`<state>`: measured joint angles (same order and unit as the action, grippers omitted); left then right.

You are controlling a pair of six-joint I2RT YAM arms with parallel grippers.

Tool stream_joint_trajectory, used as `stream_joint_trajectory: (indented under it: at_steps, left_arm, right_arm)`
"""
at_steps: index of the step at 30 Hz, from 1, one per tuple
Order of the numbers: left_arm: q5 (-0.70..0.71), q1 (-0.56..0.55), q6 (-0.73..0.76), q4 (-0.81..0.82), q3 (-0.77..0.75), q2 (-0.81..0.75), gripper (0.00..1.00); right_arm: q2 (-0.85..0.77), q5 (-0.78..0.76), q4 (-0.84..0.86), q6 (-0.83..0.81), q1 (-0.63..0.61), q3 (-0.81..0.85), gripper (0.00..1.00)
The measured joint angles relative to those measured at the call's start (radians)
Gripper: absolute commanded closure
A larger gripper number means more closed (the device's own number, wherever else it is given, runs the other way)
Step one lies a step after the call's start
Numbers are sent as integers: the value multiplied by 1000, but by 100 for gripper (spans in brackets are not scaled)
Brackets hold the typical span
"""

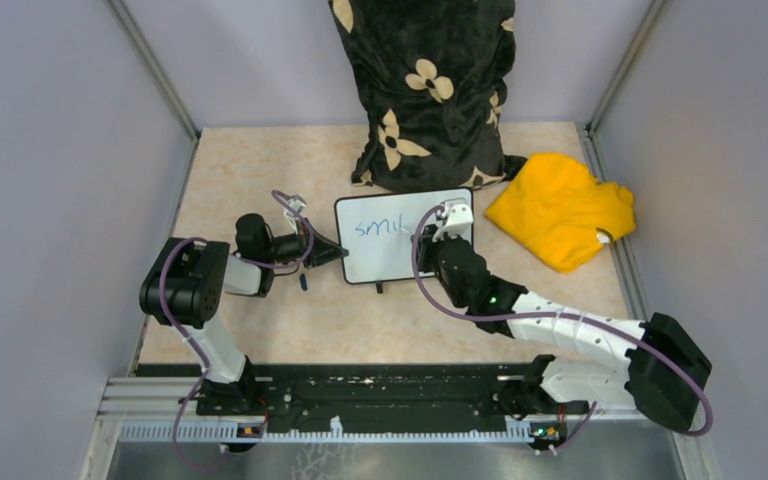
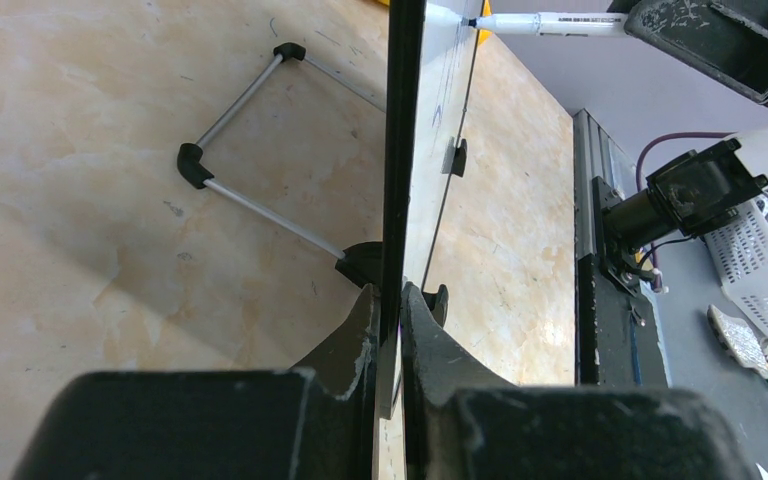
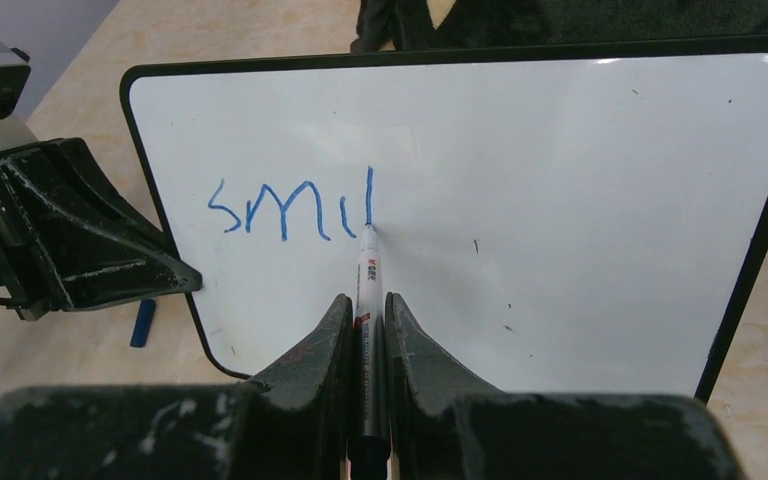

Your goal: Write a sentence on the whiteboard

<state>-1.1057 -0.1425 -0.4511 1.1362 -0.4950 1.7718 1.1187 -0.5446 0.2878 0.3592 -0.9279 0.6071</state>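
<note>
left hand (image 2: 390,300): clamped on the whiteboard's left edge, both fingers pinching the frame
blue bit (image 1: 303,282): tiny blue piece lying on the desk (image 1: 260,180) just below the left hand, looks like a pen cap but can't say for sure
whiteboard (image 3: 580,180): middle of the desk, propped up on its stand, long side across, face toward the arms
stand (image 2: 260,205): thin metal rod frame with black corner pieces, lying on the desk behind the board
sentence (image 3: 290,210): only "smil" in blue, upper left part of the board, rest of the face is blank apart from a few specks
marker (image 3: 367,270): white barrel, tip touching the board right at the foot of the "l"
right hand (image 3: 365,300): closed tight on the marker, reaching in from the board's right side
floral bag (image 1: 430,90): black with cream flowers, right behind the board against the back wall
yellow cloth (image 1: 560,210): crumpled on the desk just right of the board
</note>
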Motion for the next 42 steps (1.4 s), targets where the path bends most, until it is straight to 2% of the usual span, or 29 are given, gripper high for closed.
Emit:
stream_joint_trajectory:
  at_steps: [21, 42]
  left_arm:
    - [-3, 0, 3, -8, 0, 0, 100]
    - [-3, 0, 3, -11, 0, 0, 100]
  right_arm:
    - [-84, 9, -47, 18, 1, -26, 100]
    - [-41, -16, -16, 8, 10, -24, 100]
